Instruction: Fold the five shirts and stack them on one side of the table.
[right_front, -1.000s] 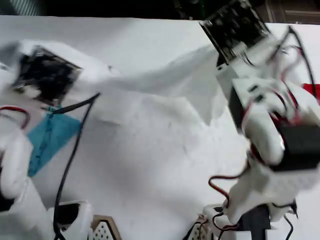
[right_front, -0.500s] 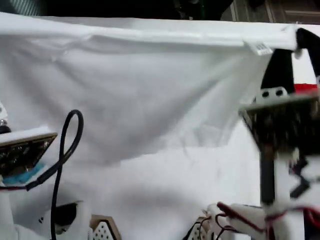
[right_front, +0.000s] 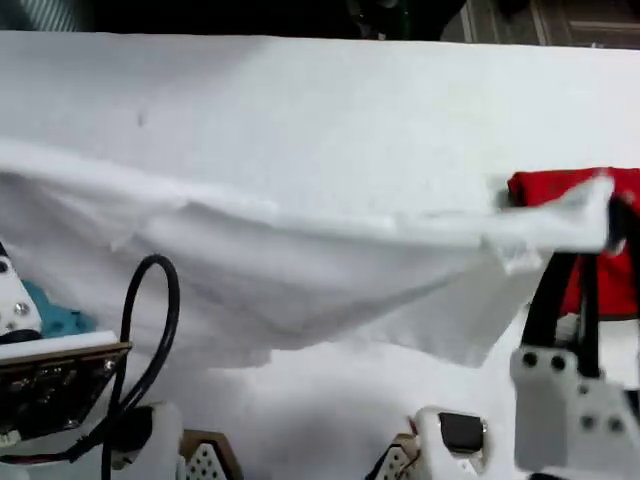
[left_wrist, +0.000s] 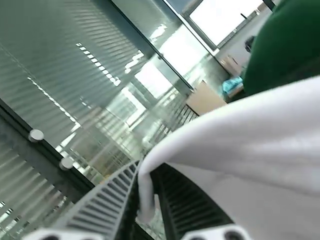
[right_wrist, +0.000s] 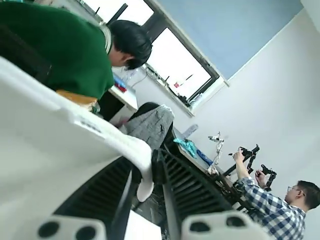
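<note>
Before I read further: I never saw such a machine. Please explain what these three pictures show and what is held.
These are two small robot arms at a table. One picture looks down from a fixed camera; the other two come from a camera on each arm's wrist, looking along its gripper. The left gripper and the right gripper each pinch an edge of one white shirt, which hangs stretched between them above the table. On the table lie a red shirt at one side and a blue-green cloth at the other.
</note>
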